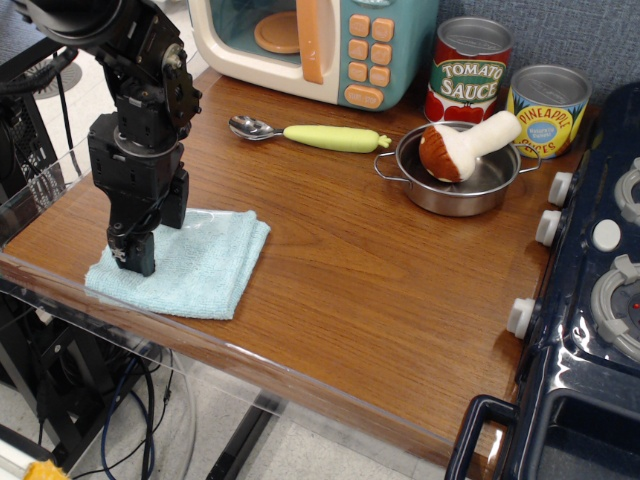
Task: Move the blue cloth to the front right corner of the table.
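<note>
The blue cloth (196, 265), a pale aqua terry towel folded roughly square, lies flat at the front left of the brown wood-grain table (370, 270). My black gripper (135, 258) points straight down and its tip rests on the cloth's left part, near its left edge. The fingers are fully open and do not pinch the fabric.
A steel pot (458, 172) with a plush mushroom (462, 145) stands at the back right. A spoon with a green handle (310, 135), a toy microwave (315, 45), a tomato sauce can (468, 70) and a pineapple can (547, 108) line the back. A navy toy stove (590, 300) fills the right side.
</note>
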{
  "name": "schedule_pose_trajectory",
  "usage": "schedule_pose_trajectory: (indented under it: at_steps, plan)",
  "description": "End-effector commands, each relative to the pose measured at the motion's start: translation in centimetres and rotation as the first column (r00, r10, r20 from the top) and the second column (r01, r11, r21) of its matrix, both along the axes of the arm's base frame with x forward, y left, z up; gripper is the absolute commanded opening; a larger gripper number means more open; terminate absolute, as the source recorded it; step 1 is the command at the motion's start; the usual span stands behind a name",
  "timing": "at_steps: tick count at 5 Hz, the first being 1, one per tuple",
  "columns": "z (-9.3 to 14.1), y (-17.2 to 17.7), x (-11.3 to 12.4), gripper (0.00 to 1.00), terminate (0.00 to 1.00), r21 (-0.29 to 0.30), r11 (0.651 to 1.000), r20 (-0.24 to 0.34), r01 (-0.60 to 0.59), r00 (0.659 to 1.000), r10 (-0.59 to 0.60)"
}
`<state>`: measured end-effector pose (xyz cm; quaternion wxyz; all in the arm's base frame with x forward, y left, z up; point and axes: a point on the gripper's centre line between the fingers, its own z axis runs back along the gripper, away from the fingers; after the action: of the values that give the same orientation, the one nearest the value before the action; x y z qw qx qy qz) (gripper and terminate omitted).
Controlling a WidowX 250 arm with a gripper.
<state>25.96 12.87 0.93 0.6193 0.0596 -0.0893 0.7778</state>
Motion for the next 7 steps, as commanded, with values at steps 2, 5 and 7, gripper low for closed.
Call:
schedule_pose_trajectory:
  at_steps: [2,5,7]
  plan:
    - [1.5,-9.0,2.0,1.00,0.00,-0.193,0.977,0.101,0.093,0.992,-0.074]
    - [0.1,-16.2,2.6,1.00,0.00,-0.238,0.941,0.100,0.240,0.970,-0.222]
    - [1.0,-18.9,1.8,1.00,0.00,-0.230,0.913,0.118,0.338,0.940,-0.319]
